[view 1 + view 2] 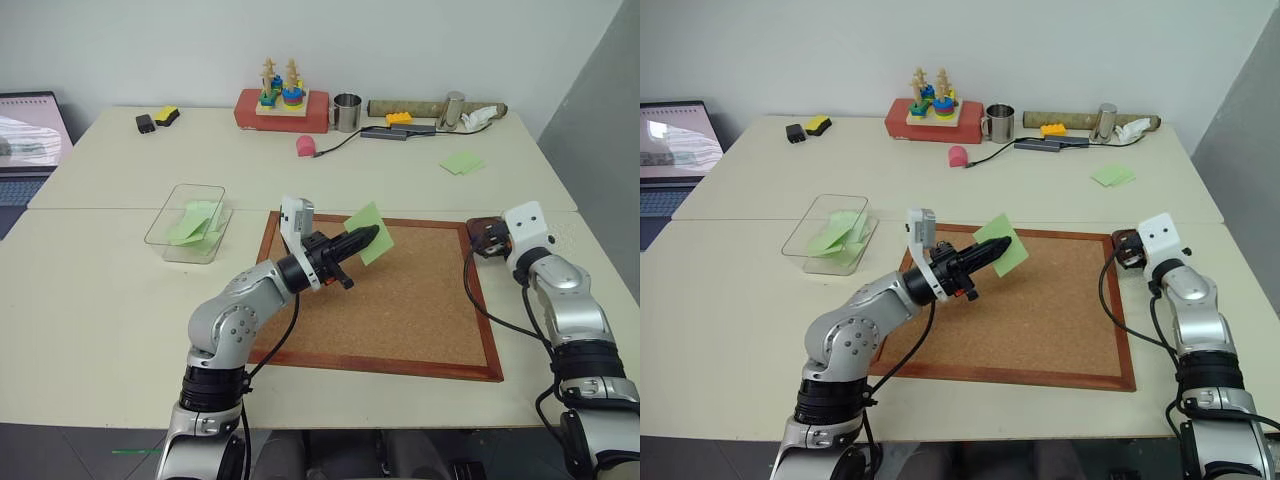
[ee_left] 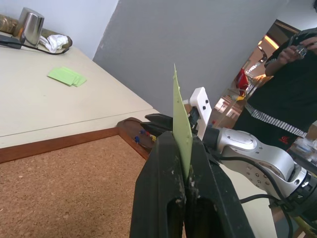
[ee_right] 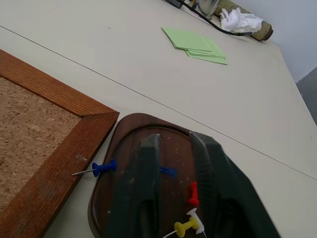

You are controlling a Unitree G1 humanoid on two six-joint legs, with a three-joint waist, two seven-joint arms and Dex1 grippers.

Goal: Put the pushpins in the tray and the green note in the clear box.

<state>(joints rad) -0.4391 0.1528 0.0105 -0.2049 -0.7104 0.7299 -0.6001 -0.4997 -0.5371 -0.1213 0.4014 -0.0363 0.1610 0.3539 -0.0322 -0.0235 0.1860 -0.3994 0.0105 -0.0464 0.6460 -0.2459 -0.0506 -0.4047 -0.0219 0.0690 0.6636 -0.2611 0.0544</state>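
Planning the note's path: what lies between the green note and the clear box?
In the left eye view, corkboard frame and bare table separate green note from clear box.

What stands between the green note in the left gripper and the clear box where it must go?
Nothing visible does. The left gripper holds the green note above the corkboard. The clear box sits past the board's left edge, open on top, with green sheets inside. Between them lie bare board and table.

We can read no text, label, brand, number or sign on anything in these views.
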